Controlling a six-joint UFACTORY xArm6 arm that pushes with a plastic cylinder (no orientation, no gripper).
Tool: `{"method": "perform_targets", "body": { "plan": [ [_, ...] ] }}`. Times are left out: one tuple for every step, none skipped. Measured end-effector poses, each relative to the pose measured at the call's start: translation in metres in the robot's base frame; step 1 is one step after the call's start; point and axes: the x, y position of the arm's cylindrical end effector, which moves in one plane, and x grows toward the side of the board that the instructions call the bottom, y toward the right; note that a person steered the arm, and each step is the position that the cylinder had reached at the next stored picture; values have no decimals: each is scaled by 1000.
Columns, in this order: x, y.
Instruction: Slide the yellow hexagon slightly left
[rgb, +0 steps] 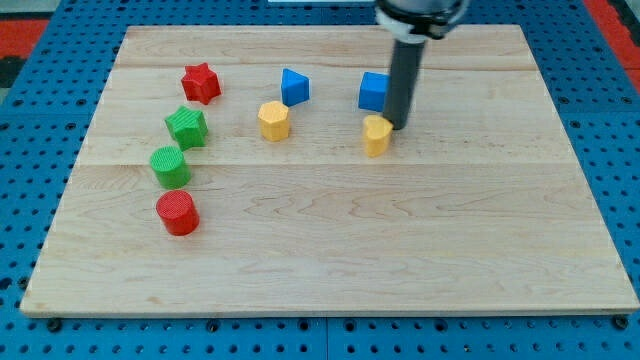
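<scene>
Here, my tip (398, 127) beside yellow heart (377, 135)

Yellow hexagon (273, 120): small yellow six-sided block, sitting flat and upright on the wooden board. I see it in the upper half, somewhat left of centre, nearer the top edge than the bottom.

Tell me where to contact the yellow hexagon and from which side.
I cannot grip, only push. Set my tip against the middle of the right wall of the yellow hexagon, coming from the view's right. It stands upright, so a centred push should slide it straight. My tip is now at the right side of the yellow heart, so go round that first.
</scene>
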Motion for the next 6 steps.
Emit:
{"method": "perform_targets", "body": {
  "plan": [
    [0, -38],
    [3, -84],
    [8, -123],
    [8, -137],
    [31, -138],
    [63, -180]
  ]
}}
